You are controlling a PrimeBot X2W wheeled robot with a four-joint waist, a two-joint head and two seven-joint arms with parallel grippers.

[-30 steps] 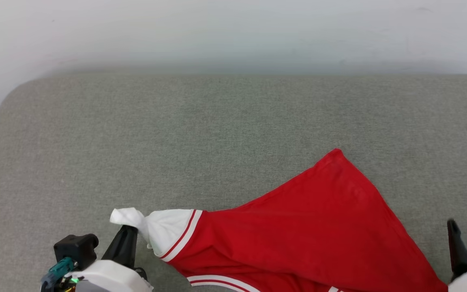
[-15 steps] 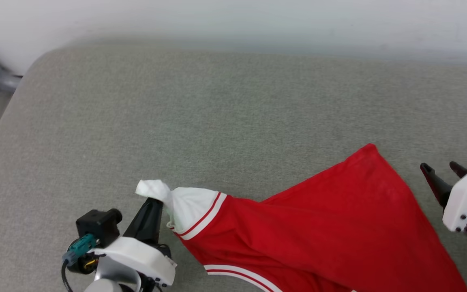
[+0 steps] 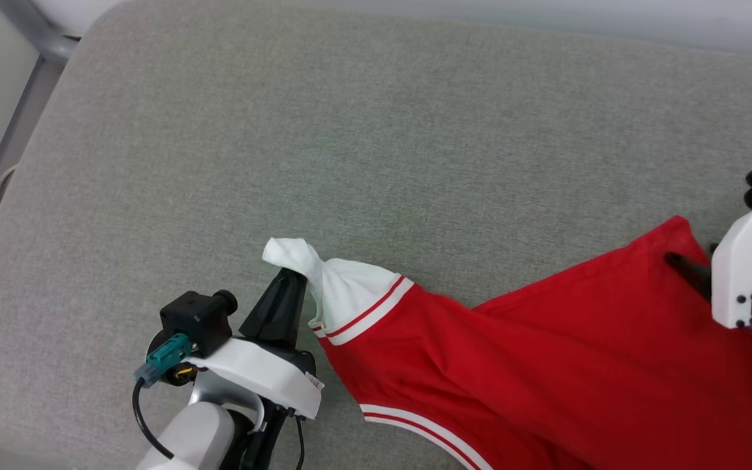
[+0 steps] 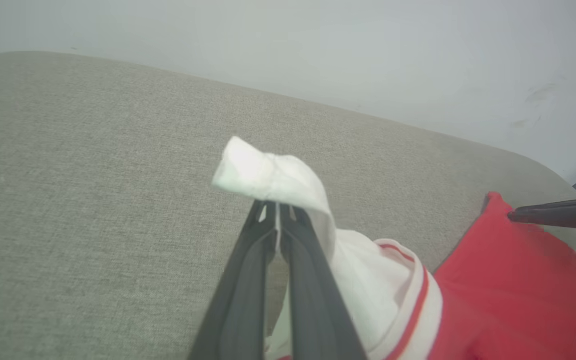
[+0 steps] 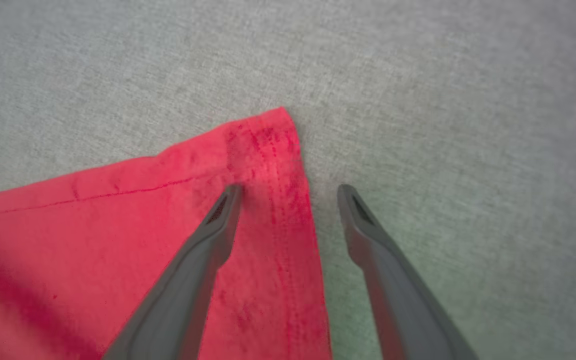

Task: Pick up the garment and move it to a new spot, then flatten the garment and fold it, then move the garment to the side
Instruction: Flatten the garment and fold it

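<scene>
1. across most of the head view stretches a grey cushion (image 3: 376,130) of woven fabric with a rounded corner at the far left. a pale wall (image 4: 318,50) stands behind it.
2. the garment (image 3: 546,365) lies on the near right part of the cushion. its red body is spread and loosely creased, and it runs off the bottom edge of the head view.
3. the left tool (image 3: 292,277) stands at the near middle-left. its two dark fingers are pressed together on the white sleeve (image 3: 350,294) and hold it raised off the cushion.
4. the right tool (image 5: 290,190) is at the right edge with its fingers apart. one finger is over the red cloth and the other is over bare cushion just past the hem. whether they touch the cloth i cannot tell.
5. the sleeve's bunched end (image 3: 288,251) pokes out beyond the left fingertips.
6. red-and-white striped trim (image 3: 369,310) borders the sleeve where it meets the red body.
7. the garment's far red corner (image 5: 268,130) lies flat just beyond the right fingertips, with its hem stitching showing.
</scene>
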